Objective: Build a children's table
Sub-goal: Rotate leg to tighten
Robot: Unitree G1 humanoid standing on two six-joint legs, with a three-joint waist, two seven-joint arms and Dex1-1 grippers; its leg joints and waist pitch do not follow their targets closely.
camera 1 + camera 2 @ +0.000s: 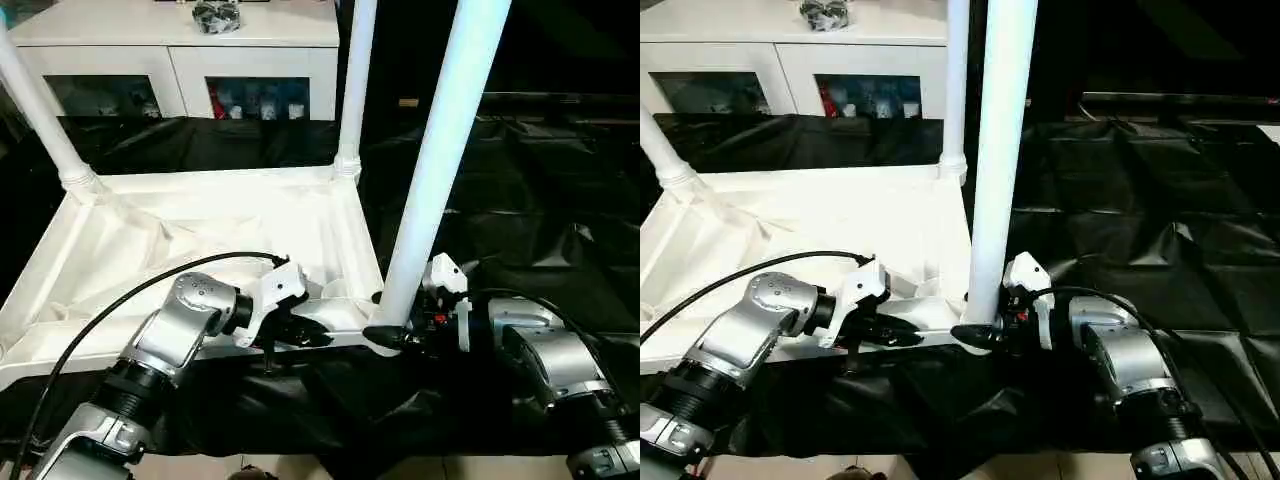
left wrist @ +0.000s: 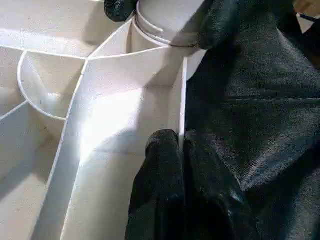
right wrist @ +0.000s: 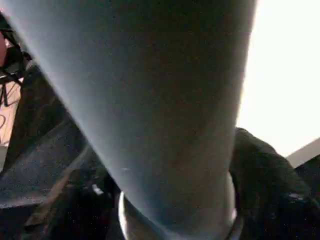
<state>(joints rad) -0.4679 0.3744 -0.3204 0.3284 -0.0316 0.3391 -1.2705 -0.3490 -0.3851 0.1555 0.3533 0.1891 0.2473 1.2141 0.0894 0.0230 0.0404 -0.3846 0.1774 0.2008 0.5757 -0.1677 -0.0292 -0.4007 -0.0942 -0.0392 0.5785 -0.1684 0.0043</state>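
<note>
The white tabletop (image 1: 200, 230) lies upside down on the black sheet, ribbed underside up. Tapered white legs stand in its far-left socket (image 1: 35, 100) and far-right socket (image 1: 355, 90). A third leg (image 1: 440, 170) stands in the near-right corner socket, leaning slightly right. My right gripper (image 1: 390, 338) is shut on the base of this leg, with a black finger (image 3: 265, 170) on each side of the tube (image 3: 150, 100). My left gripper (image 1: 305, 335) is shut on the tabletop's near rim, a little left of that corner. Its fingers (image 2: 160, 160) pinch the thin outer wall (image 2: 181, 100).
A white cabinet with glass doors (image 1: 180, 60) stands behind the tabletop, with a small dark object (image 1: 215, 15) on top. Crumpled black sheet (image 1: 520, 200) covers the surface to the right and front. A black cable (image 1: 130, 295) arcs over my left forearm.
</note>
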